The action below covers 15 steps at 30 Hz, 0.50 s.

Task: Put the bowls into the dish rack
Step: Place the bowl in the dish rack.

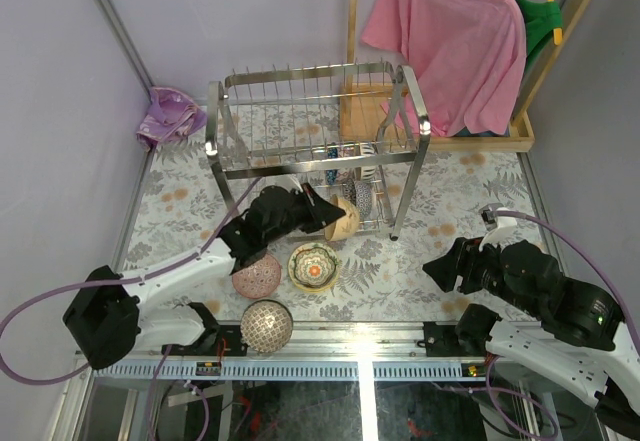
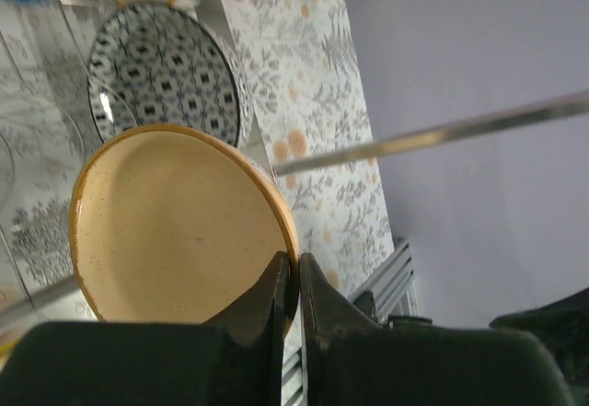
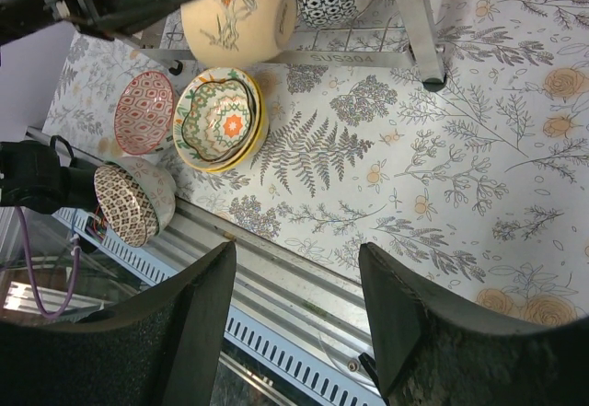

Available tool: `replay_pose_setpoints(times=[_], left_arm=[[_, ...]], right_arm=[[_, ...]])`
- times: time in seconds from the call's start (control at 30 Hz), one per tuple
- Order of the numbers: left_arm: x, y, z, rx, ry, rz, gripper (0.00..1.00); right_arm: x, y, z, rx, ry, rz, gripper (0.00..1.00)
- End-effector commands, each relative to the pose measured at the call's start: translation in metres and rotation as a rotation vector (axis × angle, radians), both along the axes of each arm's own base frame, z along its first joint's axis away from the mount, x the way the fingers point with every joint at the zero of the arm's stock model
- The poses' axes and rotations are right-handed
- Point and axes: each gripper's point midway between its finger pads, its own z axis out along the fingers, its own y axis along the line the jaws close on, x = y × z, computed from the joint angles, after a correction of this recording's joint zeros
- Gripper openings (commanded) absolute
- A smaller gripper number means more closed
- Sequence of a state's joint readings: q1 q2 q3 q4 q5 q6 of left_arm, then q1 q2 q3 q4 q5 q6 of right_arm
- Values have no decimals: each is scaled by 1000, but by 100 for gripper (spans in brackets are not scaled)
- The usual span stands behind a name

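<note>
One cream bowl (image 2: 175, 231) hangs by its rim in the left pincer (image 2: 294, 270), clamped tight so it sits on edge at the front of the dish rack (image 1: 423, 126), lower tier, near a black-patterned bowl (image 2: 166, 75) standing there. The right pincer (image 3: 296, 259) gapes empty above the desk (image 1: 450, 191), well clear, likely to keep out of the way.

Robot-lab booth: plain lilac panels (image 1: 50, 111), aluminium framing (image 1: 112, 21), floral tablecloth (image 1: 470, 191), staged dish rack (image 1: 212, 121).
</note>
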<state>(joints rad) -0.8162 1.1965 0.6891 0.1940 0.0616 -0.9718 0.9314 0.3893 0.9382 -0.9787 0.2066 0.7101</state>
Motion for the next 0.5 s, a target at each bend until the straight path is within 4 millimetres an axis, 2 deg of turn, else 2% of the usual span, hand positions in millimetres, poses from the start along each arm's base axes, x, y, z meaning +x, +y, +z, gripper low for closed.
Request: replay_pose_setpoints(times=[0.0, 0.17, 0.47], left_arm=[[-2, -13, 59, -194, -34, -141, 0], [18, -8, 68, -173, -63, -90, 0], [59, 2, 58, -163, -81, -24, 0]], right_arm=[[-8, 3, 0, 4, 3, 55, 63], [-7, 3, -1, 0, 1, 55, 63], [-8, 1, -2, -10, -2, 57, 63]])
